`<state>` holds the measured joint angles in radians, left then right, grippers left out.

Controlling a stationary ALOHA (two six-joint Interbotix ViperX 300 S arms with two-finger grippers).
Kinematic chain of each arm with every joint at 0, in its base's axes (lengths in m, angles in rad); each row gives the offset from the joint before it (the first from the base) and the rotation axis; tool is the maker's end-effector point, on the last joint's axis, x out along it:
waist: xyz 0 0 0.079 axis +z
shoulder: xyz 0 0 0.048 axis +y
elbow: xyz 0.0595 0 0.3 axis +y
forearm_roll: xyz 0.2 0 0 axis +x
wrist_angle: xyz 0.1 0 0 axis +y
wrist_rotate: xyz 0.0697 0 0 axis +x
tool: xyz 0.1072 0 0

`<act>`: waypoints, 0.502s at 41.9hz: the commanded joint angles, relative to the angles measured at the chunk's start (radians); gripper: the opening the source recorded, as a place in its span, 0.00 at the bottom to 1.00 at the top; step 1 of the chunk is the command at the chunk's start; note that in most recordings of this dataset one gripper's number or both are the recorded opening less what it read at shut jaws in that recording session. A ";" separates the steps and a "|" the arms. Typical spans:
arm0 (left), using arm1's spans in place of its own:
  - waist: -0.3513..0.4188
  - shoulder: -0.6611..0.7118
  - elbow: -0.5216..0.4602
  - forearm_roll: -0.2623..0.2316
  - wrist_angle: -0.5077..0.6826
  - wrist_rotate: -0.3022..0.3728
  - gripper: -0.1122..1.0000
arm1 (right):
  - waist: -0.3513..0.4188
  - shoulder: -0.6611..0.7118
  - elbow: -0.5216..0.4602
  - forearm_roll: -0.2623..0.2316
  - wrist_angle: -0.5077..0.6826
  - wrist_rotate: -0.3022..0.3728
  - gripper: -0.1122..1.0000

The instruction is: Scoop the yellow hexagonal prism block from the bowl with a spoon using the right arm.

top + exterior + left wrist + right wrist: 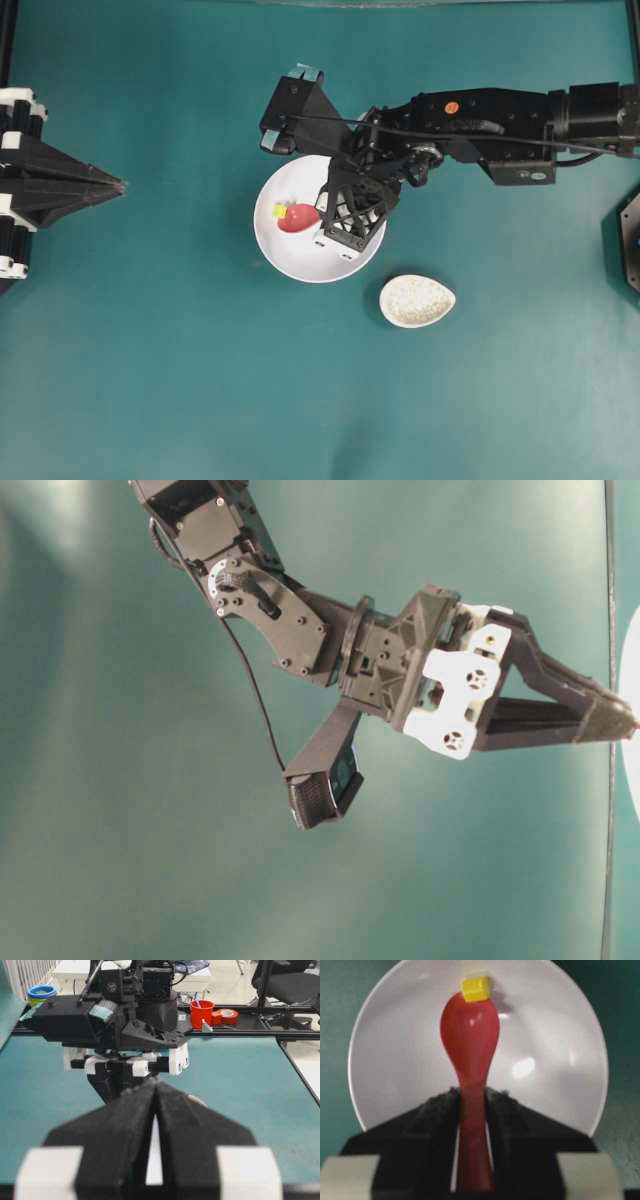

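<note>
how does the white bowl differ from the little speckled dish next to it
The white bowl is round, plain and clearly bigger; the speckled dish is a small beige oval. The bowl holds the red spoon and yellow block, under the right tool; nothing shows in the dish. Both sit on the teal table.

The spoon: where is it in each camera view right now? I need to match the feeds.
Overhead exterior: spoon inside the bowl, left of the right gripper.
Table-level exterior: not in view.
Left wrist: not visible.
Right wrist: centre, handle clamped between the fingers, scoop tip at the yellow block.
Shared landmark: the white bowl, in the overhead and right wrist views.
</note>
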<state>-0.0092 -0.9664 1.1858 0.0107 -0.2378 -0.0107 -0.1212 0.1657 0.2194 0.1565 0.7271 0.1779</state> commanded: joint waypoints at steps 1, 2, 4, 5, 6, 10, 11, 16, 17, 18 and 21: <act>-0.003 0.005 -0.014 0.002 -0.009 -0.002 0.10 | 0.000 -0.034 -0.005 0.000 -0.020 0.000 0.32; -0.005 0.005 -0.012 0.002 -0.009 0.000 0.10 | 0.000 -0.035 0.000 -0.002 -0.023 0.000 0.32; -0.003 0.005 -0.014 0.002 -0.009 0.000 0.10 | 0.000 -0.040 0.006 -0.002 -0.029 0.002 0.32; -0.003 0.005 -0.014 0.002 -0.009 0.000 0.10 | 0.000 -0.041 0.011 -0.002 -0.032 0.002 0.32; -0.003 0.005 -0.014 0.002 -0.009 0.000 0.10 | 0.000 -0.043 0.014 -0.002 -0.037 0.002 0.32; -0.003 0.006 -0.014 0.002 -0.009 0.000 0.10 | 0.003 -0.054 0.032 -0.002 -0.055 0.005 0.32; -0.003 0.006 -0.012 0.002 -0.006 -0.002 0.10 | 0.003 -0.055 0.038 0.000 -0.061 0.005 0.32; -0.003 0.009 -0.014 0.002 -0.006 -0.002 0.10 | 0.006 -0.072 0.067 0.000 -0.097 0.009 0.32; -0.003 0.008 -0.012 0.002 -0.009 0.000 0.10 | 0.008 -0.074 0.071 0.000 -0.101 0.011 0.32; -0.003 0.008 -0.012 0.002 -0.009 0.000 0.10 | 0.008 -0.075 0.075 0.000 -0.106 0.011 0.32; -0.003 0.009 -0.012 0.002 -0.009 0.000 0.10 | 0.009 -0.084 0.091 0.000 -0.118 0.011 0.32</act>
<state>-0.0107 -0.9664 1.1858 0.0107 -0.2378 -0.0107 -0.1150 0.1227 0.3083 0.1565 0.6289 0.1871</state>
